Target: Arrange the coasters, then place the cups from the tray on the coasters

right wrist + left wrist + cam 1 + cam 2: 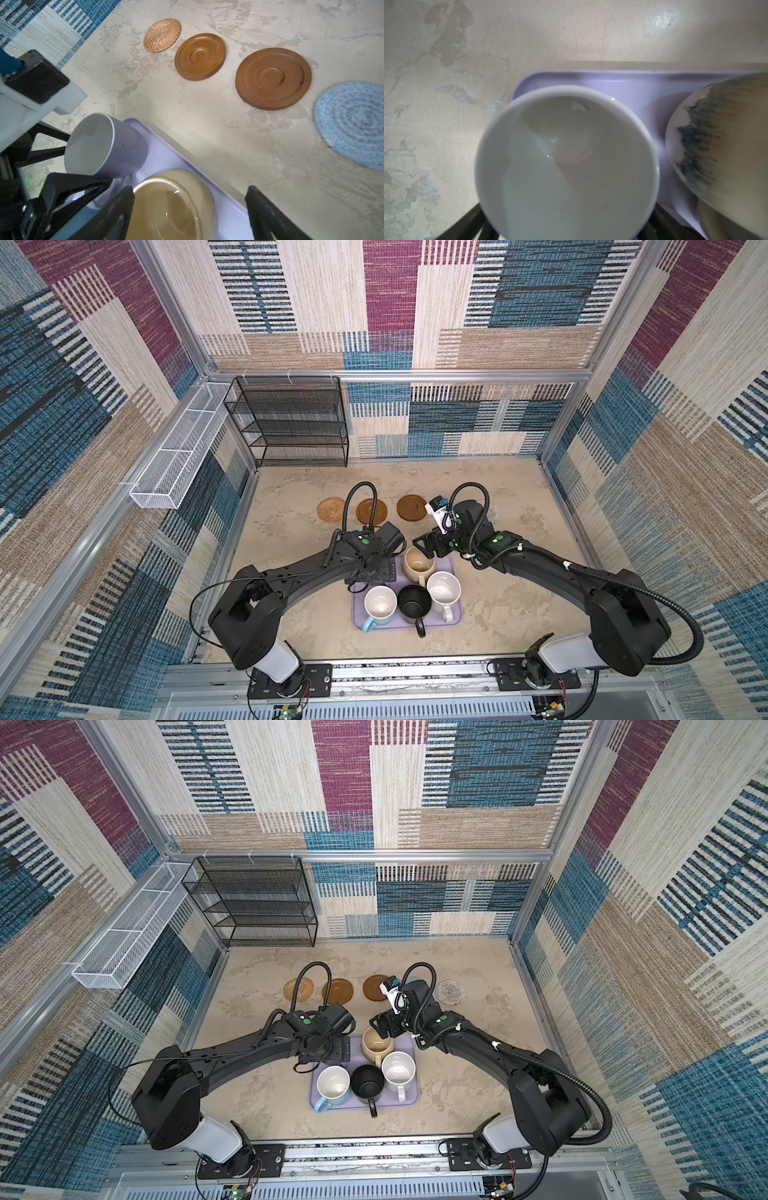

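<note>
Closest to the lens, the lavender mug (566, 166) is filling the left wrist view, its pale inside facing the camera. The left gripper (89, 160) is closing around this mug with its jaws spread wide, 1 finger at each side near the rim. The mug is tilting over a corner of the tray (158, 149); whether its base is touching the tray floor is not clear.

Just beside that gripper, the right gripper (189, 191) is hovering over the beige mug (172, 207) with its jaws wide apart, holding nothing. 1 finger is sitting close to the rim and the other is standing clear of it. The beige mug is standing upright on the tray, right next to the lavender mug.

Behind both grippers, toward the arm bases, 3 more mugs are standing on the tray in both top views. The light blue mug (380, 605) is standing behind the left gripper and the speckled white mug (443, 591) behind the right gripper, with the black mug (413, 605) between them.

Beyond the fingertips, 5 coasters are lying in a row on the counter (207, 135), each apart from its neighbour. The rattan coaster (162, 35) is lying farthest out on the left gripper's side, followed by the left wooden coaster (200, 56), the right wooden coaster (273, 78) and the grey-blue coaster (353, 124). The whitish coaster (450, 992) is lying outermost, past the right gripper's wrist.
</note>
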{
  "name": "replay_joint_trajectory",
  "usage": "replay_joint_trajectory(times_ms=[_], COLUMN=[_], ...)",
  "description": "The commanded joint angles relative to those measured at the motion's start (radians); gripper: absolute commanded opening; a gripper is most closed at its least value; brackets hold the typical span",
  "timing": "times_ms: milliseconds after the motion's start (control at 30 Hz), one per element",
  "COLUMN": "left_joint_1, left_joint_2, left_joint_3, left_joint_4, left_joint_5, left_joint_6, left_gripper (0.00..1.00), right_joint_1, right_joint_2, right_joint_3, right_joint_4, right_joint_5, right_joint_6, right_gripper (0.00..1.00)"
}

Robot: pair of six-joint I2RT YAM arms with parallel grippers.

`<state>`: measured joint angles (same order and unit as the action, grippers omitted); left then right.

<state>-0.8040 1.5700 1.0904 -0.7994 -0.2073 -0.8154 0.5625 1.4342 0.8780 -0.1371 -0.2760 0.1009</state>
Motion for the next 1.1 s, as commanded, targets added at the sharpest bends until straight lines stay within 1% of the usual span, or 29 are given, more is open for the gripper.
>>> replay_joint_trajectory(times_ms=[0,100,200,367,500,533,667,767,900,967,1067], left_joint_1=[-0.008,-0.015,-0.019,-0.025,-0.026,-0.026,-0.027,-0.027,-0.027,-0.027,-0.027], left_joint_2=[0.001,0.002,-0.004,-0.026,-0.029,-0.03,-0.016,-0.006,0.006,0.007,0.008], left_joint_3=[0.008,-0.001,-0.004,-0.019,-0.022,-0.021,-0.005,0.007,0.023,0.023,0.017], left_joint_4=[-0.064,-0.063,-0.066,-0.066,-0.066,-0.065,-0.065,-0.066,-0.061,-0.064,-0.064], left_joint_5=[-0.018,0.01,0.012,0.03,0.032,0.025,0.017,-0.007,-0.006,-0.01,-0.014], left_joint_6=[-0.016,-0.027,-0.025,-0.036,-0.039,-0.04,-0.036,-0.029,-0.023,-0.023,-0.023], left_gripper=[0.93,0.93,0.91,0.8,0.66,0.64,0.64,0.6,0.5,0.43,0.4], right_joint_1=[0.001,0.002,0.001,0.001,0.001,0.001,0.001,0.002,0.002,0.001,0.001], right_joint_2=[0.003,0.007,0.007,0.005,0.004,0.003,-0.002,-0.001,0.0,0.0,0.001], right_joint_3=[0.009,0.012,0.012,0.011,0.012,0.012,0.007,0.007,0.006,0.006,0.007], right_joint_4=[0.01,0.008,0.008,0.009,0.009,0.009,0.01,0.01,0.011,0.01,0.009], right_joint_5=[0.015,0.015,0.016,0.017,0.018,0.017,0.02,0.021,0.024,0.025,0.027], right_joint_6=[0.006,0.006,0.006,0.008,0.008,0.009,0.009,0.008,0.009,0.008,0.006], right_gripper=[0.87,0.87,0.87,0.87,0.87,0.87,0.87,0.87,0.87,0.87,0.87])
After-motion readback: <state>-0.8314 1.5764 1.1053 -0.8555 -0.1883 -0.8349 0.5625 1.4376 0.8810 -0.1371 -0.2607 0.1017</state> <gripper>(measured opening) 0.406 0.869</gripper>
